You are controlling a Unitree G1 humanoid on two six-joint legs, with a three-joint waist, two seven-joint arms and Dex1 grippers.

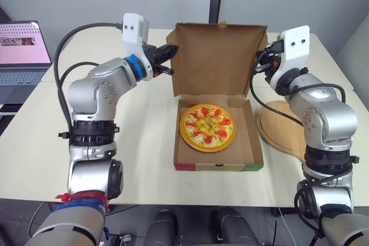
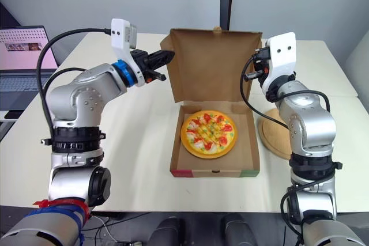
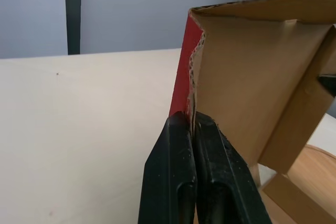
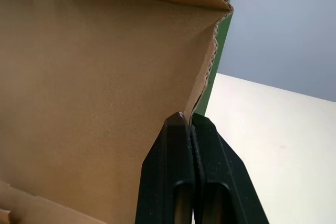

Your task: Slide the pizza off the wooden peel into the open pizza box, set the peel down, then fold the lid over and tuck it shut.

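Note:
The pizza (image 1: 207, 127) lies flat in the tray of the open cardboard box (image 1: 219, 164). The lid (image 1: 219, 59) stands nearly upright behind it. My left gripper (image 3: 191, 120) is shut on the lid's left side edge, its black fingers (image 3: 168, 177) pinching the cardboard. At the opposite side edge, my right gripper (image 4: 190, 119) is shut on the lid in the same way. The wooden peel (image 1: 282, 125) rests flat on the table to the right of the box, partly hidden by my right arm.
A laptop (image 1: 22, 50) sits open at the far left edge of the table (image 1: 144, 142). A seam between two table tops runs behind the box. Bare table lies to the left of the box and in front of it.

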